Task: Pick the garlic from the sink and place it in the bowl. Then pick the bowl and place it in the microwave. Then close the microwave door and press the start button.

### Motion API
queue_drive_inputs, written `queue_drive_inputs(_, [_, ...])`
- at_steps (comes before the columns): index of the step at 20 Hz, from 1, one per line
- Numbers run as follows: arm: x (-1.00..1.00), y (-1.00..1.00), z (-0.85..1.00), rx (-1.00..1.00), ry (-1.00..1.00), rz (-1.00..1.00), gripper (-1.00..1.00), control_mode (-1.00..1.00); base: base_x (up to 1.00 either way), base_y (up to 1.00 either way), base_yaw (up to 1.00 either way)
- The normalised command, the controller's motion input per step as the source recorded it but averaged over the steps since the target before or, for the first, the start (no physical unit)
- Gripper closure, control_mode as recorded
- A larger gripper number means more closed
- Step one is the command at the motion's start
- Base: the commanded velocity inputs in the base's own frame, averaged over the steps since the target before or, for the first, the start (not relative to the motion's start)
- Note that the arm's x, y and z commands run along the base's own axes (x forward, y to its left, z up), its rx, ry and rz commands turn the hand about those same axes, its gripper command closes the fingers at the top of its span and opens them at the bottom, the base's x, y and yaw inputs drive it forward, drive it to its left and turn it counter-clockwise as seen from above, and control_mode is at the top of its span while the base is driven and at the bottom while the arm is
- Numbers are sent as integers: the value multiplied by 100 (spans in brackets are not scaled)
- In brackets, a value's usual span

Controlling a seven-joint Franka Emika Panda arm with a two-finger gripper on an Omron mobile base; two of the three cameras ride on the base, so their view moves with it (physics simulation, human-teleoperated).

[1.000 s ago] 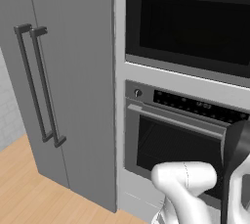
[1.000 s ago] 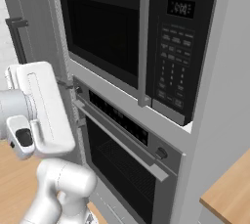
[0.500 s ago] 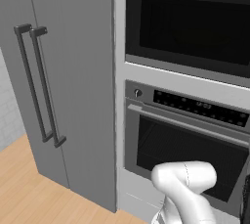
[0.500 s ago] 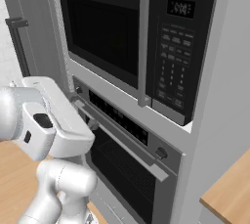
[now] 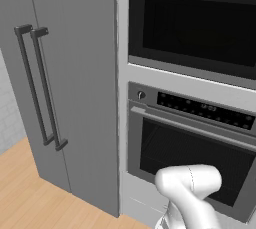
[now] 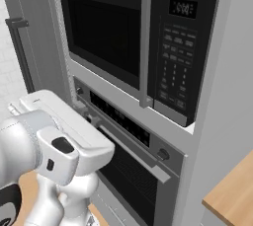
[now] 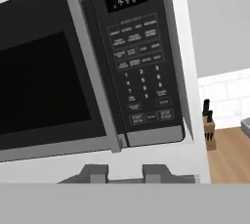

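Observation:
The microwave (image 6: pixel 133 37) is built into the wall column, and its black door (image 7: pixel 44 81) is shut flush against the front. A grey vertical handle (image 6: pixel 147 42) runs beside the keypad (image 7: pixel 139 66), whose display reads 12:00. My gripper (image 7: pixel 125 173) faces the microwave front from a short distance below it. Its two grey fingertips (image 7: pixel 95 171) stand apart with nothing between them, so it is open. The white forearm (image 6: pixel 64 131) reaches forward in front of the oven. The garlic, the wooden bowl and the sink are out of view.
A larger oven (image 5: pixel 195 143) with a long bar handle (image 6: pixel 131 153) sits under the microwave. A tall grey cabinet with two long handles (image 5: pixel 37 83) stands to the left. A wooden counter edge (image 6: pixel 232 190) is at the right, with a knife block (image 7: pixel 209 130) on it.
The hand has rolled from upright to nearly level. The dark hand has left the right edge of the left base view.

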Motion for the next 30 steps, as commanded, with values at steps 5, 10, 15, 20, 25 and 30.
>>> queue_drive_inputs(5, [36, -8, -39, 0, -17, 2, 100, -100, 0, 0, 0])
queue_drive_inputs(10, [34, 0, -11, 0, -3, -4, 100, -100, 0, 0, 0])
queue_drive_inputs(15, [39, -1, -18, 0, 1, -2, 100, -100, 0, 0, 0])
queue_drive_inputs(20, [41, -25, -8, 0, 0, 0, 100, -100, 0, 0, 0])
queue_drive_inputs(25, [1, -55, 0, 5, -2, 0, 100, -100, 0, 0, 0])
queue_drive_inputs(30, [3, -25, 0, 1, 0, 0, 100, -100, 0, 0, 0])
